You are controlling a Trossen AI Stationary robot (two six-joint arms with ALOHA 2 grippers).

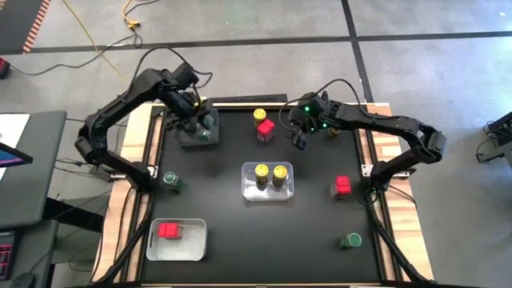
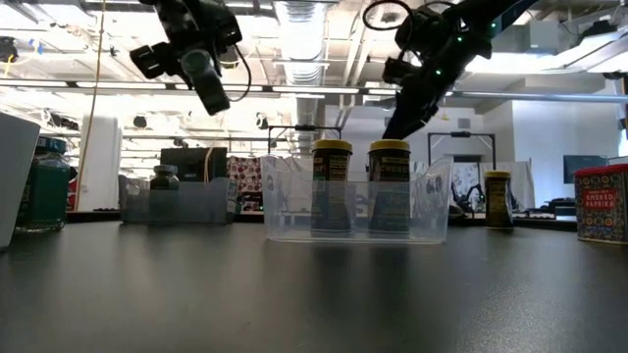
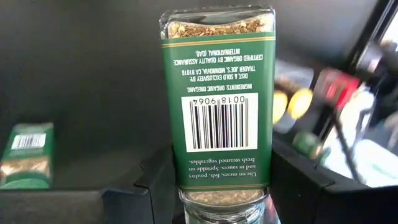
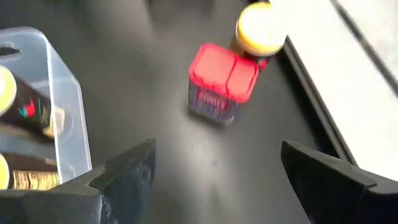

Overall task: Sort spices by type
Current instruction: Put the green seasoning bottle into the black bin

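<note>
Left gripper (image 1: 198,114), above the grey bin (image 1: 186,138), clamps a green-labelled spice jar (image 3: 217,106), apparently inverted. Right gripper (image 4: 214,171), fingers spread and empty, hovers near the red-topped jar (image 4: 219,81) and yellow-lidded jar (image 4: 261,29).

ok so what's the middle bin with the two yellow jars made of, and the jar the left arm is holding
The middle bin looks like clear, glossy plastic: the jars show through its thin walls in the low view. The jar in the left gripper, a green-labelled jar, looks like clear glass or hard plastic, since the dried herbs show through; its label seems to be printed paper.
</note>
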